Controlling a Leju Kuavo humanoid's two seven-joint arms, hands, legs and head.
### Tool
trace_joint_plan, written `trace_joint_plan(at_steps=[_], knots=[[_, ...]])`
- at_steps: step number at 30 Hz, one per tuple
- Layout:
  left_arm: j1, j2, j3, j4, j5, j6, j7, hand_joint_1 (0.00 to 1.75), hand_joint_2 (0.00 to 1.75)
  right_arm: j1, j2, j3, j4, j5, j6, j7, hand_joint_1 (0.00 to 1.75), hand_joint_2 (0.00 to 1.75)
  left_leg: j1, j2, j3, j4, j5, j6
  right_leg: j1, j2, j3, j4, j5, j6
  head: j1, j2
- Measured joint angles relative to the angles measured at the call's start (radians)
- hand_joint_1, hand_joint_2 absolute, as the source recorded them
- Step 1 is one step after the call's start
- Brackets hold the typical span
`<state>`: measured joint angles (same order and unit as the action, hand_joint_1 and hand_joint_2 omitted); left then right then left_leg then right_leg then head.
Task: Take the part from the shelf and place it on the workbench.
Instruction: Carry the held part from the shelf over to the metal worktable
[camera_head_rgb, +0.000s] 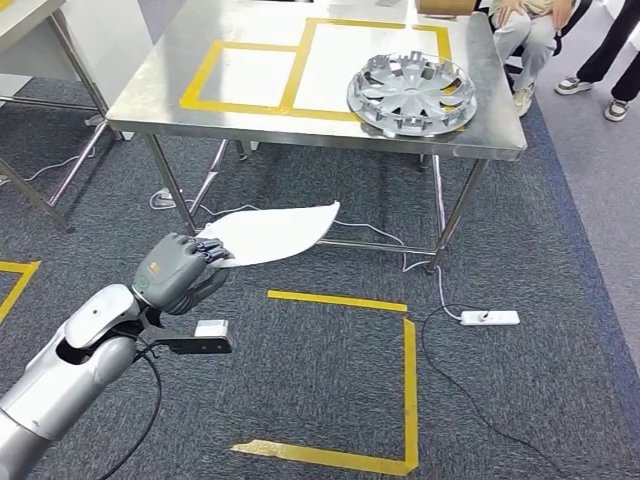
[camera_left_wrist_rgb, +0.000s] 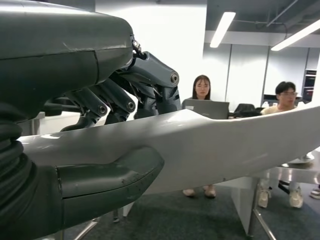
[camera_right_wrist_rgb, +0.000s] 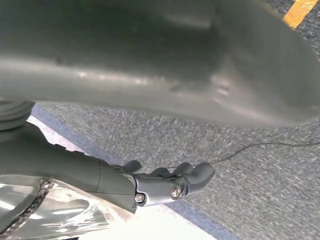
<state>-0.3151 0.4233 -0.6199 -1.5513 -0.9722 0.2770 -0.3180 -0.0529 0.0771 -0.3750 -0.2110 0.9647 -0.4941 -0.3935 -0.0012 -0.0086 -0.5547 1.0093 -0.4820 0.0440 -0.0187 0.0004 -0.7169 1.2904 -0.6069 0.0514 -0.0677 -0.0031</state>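
White part (camera_head_rgb: 275, 235) gripped by left robot hand (camera_head_rgb: 177, 272) short of workbench (camera_head_rgb: 317, 125); right robot hand (camera_right_wrist_rgb: 166, 182) hangs empty, fingers loosely extended.

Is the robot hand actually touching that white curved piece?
Touching. In the left wrist view the left robot hand clamps the white part, thumb under and fingers over it; the head view agrees.

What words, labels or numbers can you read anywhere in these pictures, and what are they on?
No text can be read in these pictures.
A small orange mark on the back of the left hand: too small to read.
The white part, the hubcap, the workbench and the power strip: no lettering shows.
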Motion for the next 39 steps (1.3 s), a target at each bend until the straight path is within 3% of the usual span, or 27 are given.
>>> trace_joint_plan(at_steps=[1, 2, 3, 5, 7, 10, 11, 14, 15, 16, 19, 21, 24, 26, 29, 30, 31, 32, 34, 36, 39], knots=[[0.001, 0.0, 0.0, 0.001, -0.002, 0.0, 0.001, 1.75, 1.75, 0.002, 0.0, 0.0, 0.0, 0.0, 0.0, 0.0, 0.0, 0.0, -0.002, -0.001, 0.01, 0.0, -0.008, 0.0, 0.001, 0.0, -0.009, -0.018, 0.021, -0.001, 0.0, 0.0], [0.001, 0.0, 0.0, 0.002, -0.002, 0.0, 0.002, 1.75, 1.75, 0.003, 0.0, 0.0, 0.0, 0.0, 0.0, 0.001, 0.0, 0.0, -0.003, -0.001, 0.023, 0.0, -0.017, -0.001, 0.002, 0.0, 0.0, -0.07, 0.062, -0.004, 0.0, 0.0], [0.001, 0.0, 0.0, 0.002, -0.002, 0.001, 0.003, 1.75, 1.75, 0.003, 0.0, 0.0, 0.0, 0.0, 0.0, 0.001, 0.0, 0.0, -0.004, -0.001, 0.036, -0.001, -0.027, -0.003, 0.005, 0.0, 0.021, -0.141, 0.114, -0.01, 0.0, 0.0], [0.0, 0.0, 0.0, 0.003, -0.003, 0.002, 0.003, 1.75, 1.75, 0.002, -0.001, 0.0, 0.0, 0.0, 0.0, 0.001, 0.0, 0.0, -0.006, -0.001, 0.054, -0.002, -0.045, -0.01, 0.012, -0.001, 0.058, -0.244, 0.164, -0.023, -0.001, 0.0], [0.0, 0.0, 0.0, 0.003, -0.003, 0.003, 0.004, 1.75, 1.75, 0.002, -0.002, -0.001, 0.001, 0.0, 0.0, 0.001, 0.0, 0.0, -0.007, -0.002, 0.064, -0.006, -0.053, -0.022, 0.016, -0.002, 0.075, -0.271, 0.157, -0.035, -0.001, 0.0], [-0.001, 0.002, 0.001, 0.003, -0.003, 0.005, 0.004, 1.75, 1.75, 0.003, 0.0, -0.002, 0.001, 0.0, 0.0, 0.001, 0.0, 0.0, -0.007, -0.002, 0.07, 0.024, -0.057, -0.038, 0.007, -0.001, 0.108, -0.286, 0.165, -0.051, -0.004, 0.0], [-0.002, 0.004, 0.001, 0.003, -0.003, 0.006, 0.005, 1.75, 1.75, 0.002, 0.001, -0.002, 0.001, 0.0, 0.0, 0.001, 0.0, 0.0, -0.006, -0.001, 0.051, 0.064, -0.069, -0.044, 0.004, -0.001, 0.119, -0.288, 0.162, -0.054, -0.006, 0.0], [0.0, 0.005, 0.001, 0.004, -0.003, 0.006, 0.006, 1.75, 1.75, 0.002, 0.002, -0.003, 0.001, 0.0, 0.0, 0.002, 0.0, 0.0, 0.005, 0.001, -0.064, 0.24, -0.136, -0.061, 0.001, 0.0, 0.145, -0.291, 0.141, -0.056, -0.009, 0.0], [0.003, 0.005, 0.001, 0.005, -0.003, 0.006, 0.006, 1.75, 1.75, 0.003, 0.002, -0.004, 0.001, 0.0, 0.0, 0.002, 0.0, 0.0, 0.009, 0.001, -0.093, 0.266, -0.148, -0.065, 0.0, 0.0, 0.154, -0.291, 0.133, -0.055, -0.009, 0.0], [0.005, 0.005, 0.001, 0.005, -0.003, 0.006, 0.006, 1.75, 1.75, 0.004, 0.002, -0.004, 0.001, 0.0, 0.0, 0.002, 0.0, 0.0, 0.012, 0.002, -0.106, 0.258, -0.138, -0.067, -0.002, 0.001, 0.164, -0.291, 0.125, -0.053, -0.009, 0.0], [0.006, 0.006, 0.001, 0.006, -0.003, 0.006, 0.006, 1.75, 1.75, 0.004, 0.002, -0.004, 0.001, 0.0, 0.0, 0.002, 0.0, 0.0, 0.015, 0.006, -0.074, 0.091, -0.007, -0.068, -0.007, 0.002, 0.197, -0.29, 0.1, -0.04, -0.009, 0.0], [0.007, 0.008, 0.001, 0.007, -0.003, 0.006, 0.006, 1.75, 1.75, 0.003, 0.002, -0.005, 0.001, 0.0, 0.0, 0.002, 0.0, 0.0, 0.011, 0.01, -0.055, 0.019, 0.02, -0.058, -0.008, 0.002, 0.205, -0.294, 0.085, -0.024, -0.009, 0.0], [0.008, 0.008, 0.002, 0.008, -0.003, 0.006, 0.007, 1.75, 1.75, 0.003, 0.002, -0.006, 0.001, 0.0, 0.0, 0.002, 0.0, 0.0, 0.009, 0.007, -0.04, 0.006, 0.024, -0.031, -0.008, 0.0, 0.213, -0.285, 0.082, 0.001, -0.006, 0.0], [0.004, 0.009, 0.002, 0.007, -0.003, 0.007, 0.007, 1.75, 1.75, 0.0, 0.003, -0.006, 0.001, 0.0, 0.0, 0.001, 0.0, 0.0, 0.009, 0.006, -0.023, 0.001, 0.026, -0.015, -0.008, -0.001, 0.186, -0.223, 0.072, 0.008, -0.003, 0.0], [0.003, 0.008, 0.002, 0.008, -0.004, 0.007, 0.007, 1.75, 1.75, -0.001, 0.003, -0.007, 0.001, 0.0, 0.0, 0.001, 0.0, 0.0, 0.004, 0.004, -0.009, 0.0, 0.009, -0.001, -0.004, -0.001, 0.055, -0.04, 0.01, 0.007, -0.001, 0.0], [0.005, 0.007, 0.001, 0.008, -0.004, 0.007, 0.007, 1.75, 1.75, 0.001, 0.003, -0.008, 0.001, 0.0, -0.001, 0.001, 0.0, 0.0, 0.001, 0.002, -0.002, 0.0, 0.001, 0.001, -0.001, -0.001, 0.018, -0.005, -0.008, 0.004, -0.002, 0.0], [0.006, 0.007, 0.001, 0.008, -0.004, 0.006, 0.007, 1.75, 1.75, 0.003, 0.003, -0.008, 0.001, 0.0, -0.001, 0.001, 0.0, 0.0, -0.003, 0.0, 0.007, 0.0, -0.008, 0.002, 0.004, -0.001, -0.005, -0.003, -0.008, -0.001, -0.001, 0.0], [0.007, 0.006, 0.001, 0.008, -0.004, 0.006, 0.007, 1.75, 1.75, 0.005, 0.003, -0.009, 0.001, 0.0, -0.001, 0.001, 0.0, 0.0, -0.006, -0.001, 0.02, 0.0, -0.018, 0.003, 0.009, -0.001, -0.01, -0.034, 0.014, -0.01, -0.001, 0.0], [0.007, 0.005, 0.001, 0.008, -0.003, 0.007, 0.008, 1.75, 1.75, 0.007, 0.002, -0.009, 0.001, 0.0, -0.001, 0.001, 0.0, 0.0, -0.013, -0.001, 0.049, 0.0, -0.041, 0.004, 0.024, 0.001, 0.013, -0.161, 0.117, -0.036, -0.001, 0.0], [0.007, 0.003, 0.001, 0.009, -0.003, 0.007, 0.008, 1.75, 1.75, 0.008, 0.001, -0.009, 0.001, 0.0, -0.001, 0.001, 0.0, 0.0, -0.018, -0.003, 0.066, -0.003, -0.061, -0.001, 0.036, 0.002, 0.038, -0.252, 0.182, -0.056, -0.003, 0.0], [0.007, 0.003, 0.002, 0.01, -0.003, 0.008, 0.008, 1.75, 1.75, 0.007, 0.002, -0.009, 0.001, 0.001, -0.001, 0.0, 0.0, 0.0, -0.021, -0.004, 0.074, 0.009, -0.063, -0.013, 0.035, 0.001, 0.067, -0.279, 0.187, -0.067, -0.004, 0.0]])
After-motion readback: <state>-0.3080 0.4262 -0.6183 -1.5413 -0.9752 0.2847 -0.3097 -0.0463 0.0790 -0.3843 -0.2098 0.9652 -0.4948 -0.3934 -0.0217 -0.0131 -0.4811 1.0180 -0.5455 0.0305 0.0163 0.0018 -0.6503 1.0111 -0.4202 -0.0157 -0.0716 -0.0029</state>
